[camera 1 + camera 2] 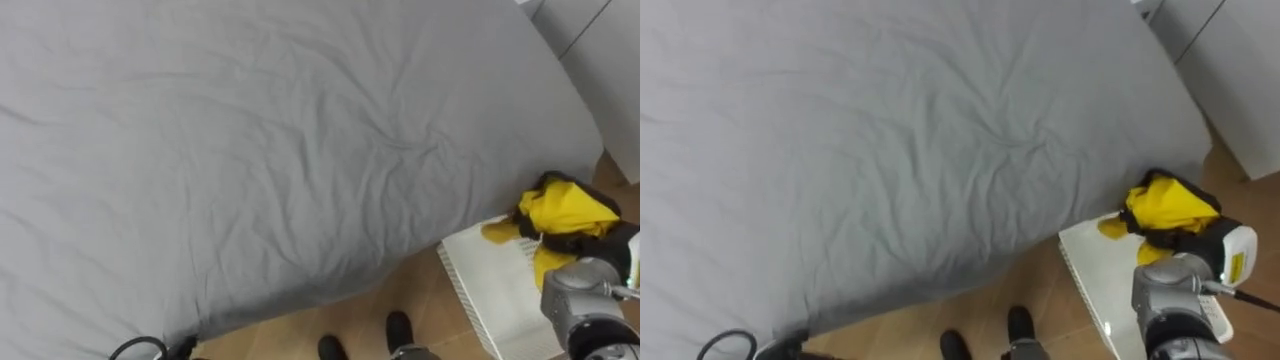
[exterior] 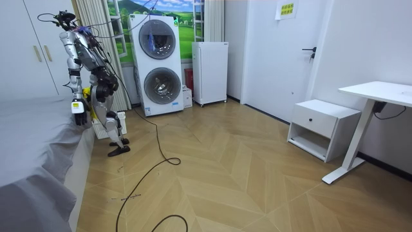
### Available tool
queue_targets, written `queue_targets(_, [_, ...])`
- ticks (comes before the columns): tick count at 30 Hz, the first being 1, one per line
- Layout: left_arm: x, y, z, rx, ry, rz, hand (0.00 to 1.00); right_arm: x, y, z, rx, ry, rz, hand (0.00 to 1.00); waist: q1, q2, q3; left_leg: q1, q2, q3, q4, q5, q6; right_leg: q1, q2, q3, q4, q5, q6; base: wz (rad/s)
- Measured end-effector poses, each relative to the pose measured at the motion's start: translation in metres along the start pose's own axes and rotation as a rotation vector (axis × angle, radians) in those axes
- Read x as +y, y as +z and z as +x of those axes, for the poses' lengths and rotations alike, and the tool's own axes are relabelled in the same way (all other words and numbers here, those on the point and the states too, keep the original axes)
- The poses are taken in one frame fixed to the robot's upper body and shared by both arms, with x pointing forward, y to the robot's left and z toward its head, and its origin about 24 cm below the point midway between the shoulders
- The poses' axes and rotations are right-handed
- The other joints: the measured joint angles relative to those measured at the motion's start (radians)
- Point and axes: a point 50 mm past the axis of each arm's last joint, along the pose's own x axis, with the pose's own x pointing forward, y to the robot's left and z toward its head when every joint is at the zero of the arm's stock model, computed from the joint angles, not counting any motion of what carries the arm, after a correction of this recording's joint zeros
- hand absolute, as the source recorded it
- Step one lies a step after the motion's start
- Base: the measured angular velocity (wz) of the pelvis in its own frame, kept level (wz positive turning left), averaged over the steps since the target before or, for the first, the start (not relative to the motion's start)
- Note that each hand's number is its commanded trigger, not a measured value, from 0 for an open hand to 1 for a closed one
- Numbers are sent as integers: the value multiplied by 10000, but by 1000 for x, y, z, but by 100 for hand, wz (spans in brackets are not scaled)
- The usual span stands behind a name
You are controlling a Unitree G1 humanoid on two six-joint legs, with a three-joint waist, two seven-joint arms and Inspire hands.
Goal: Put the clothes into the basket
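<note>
right hand (image 1: 1195,245) lower right, grip cannot be told | crumpled yellow-and-black garment (image 1: 1160,205) touching, just upper-left | white slatted basket (image 1: 1095,275) directly beneath

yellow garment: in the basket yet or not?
Cannot tell. The yellow garment sits bunched over the white basket, but the robot's right arm hides whether it rests inside.

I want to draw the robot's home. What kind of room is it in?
Probably a bedroom with a laundry corner: a big bed under a grey cover, two stacked laundry machines by the wall, and a white desk.
</note>
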Motion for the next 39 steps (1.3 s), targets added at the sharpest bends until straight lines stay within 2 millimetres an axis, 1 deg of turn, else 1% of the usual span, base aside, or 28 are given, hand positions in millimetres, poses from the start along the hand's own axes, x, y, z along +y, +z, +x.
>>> queue_targets(1, [0,-2,0,34,9,75,0,-1,-3,0,109,-10,-86,0,24,1,7,-102,-35,-88,10,23,24,-98,-44,-56,63,-9,12,20])
queue_targets(2, [-1,-2,0,42,14,80,0,-1,-5,0,166,-16,-107,0,56,-25,55,-175,-69,-125,20,46,50,-172,-89,-92,111,-43,29,19])
queue_targets(4, [-2,-3,0,43,-11,248,0,-2,-3,1,132,-52,-93,0,98,-25,76,-354,-126,-171,26,89,90,-325,-170,-178,101,-139,52,14])
queue_targets(6, [-4,-3,0,-32,-8,397,0,-5,-3,3,146,-144,-142,0,166,-6,97,-509,-169,-219,22,124,127,-471,-222,-210,115,-148,69,13])
queue_targets(8, [-4,-2,0,-115,104,361,0,-8,-1,5,140,-275,-115,0,236,7,100,-732,-193,-276,47,141,153,-667,-271,-265,140,-140,82,9])
queue_targets(13, [-4,-2,0,-146,91,179,0,-10,3,8,166,-370,46,0,258,1,105,-1015,-218,-502,191,143,156,-885,-361,-475,371,-137,78,16])
queue_targets(17, [-4,-1,0,-202,75,167,0,-8,11,8,55,-310,216,0,268,-4,108,-1061,-225,-501,192,143,156,-960,-372,-476,436,-146,67,1])
queue_targets(24, [-5,1,0,-318,41,-54,0,-9,9,9,125,-347,145,0,262,-19,118,-978,-224,-413,205,143,157,-908,-374,-409,448,-153,67,-3])
queue_targets(29, [-5,2,-1,-374,28,-58,0,-11,6,9,257,-404,-11,0,243,-52,140,-984,-220,-416,251,144,156,-896,-375,-407,464,-168,61,0])
queue_targets(35, [-7,5,0,-470,-41,146,0,-9,12,10,93,-380,2,0,243,-66,150,-951,-219,-342,271,143,156,-889,-360,-314,465,-168,62,-3])
queue_targets(39, [-7,5,0,-460,-38,142,0,-10,11,10,132,-512,-33,0,257,-78,159,-873,-217,-284,273,143,157,-844,-352,-269,432,-168,63,-3])
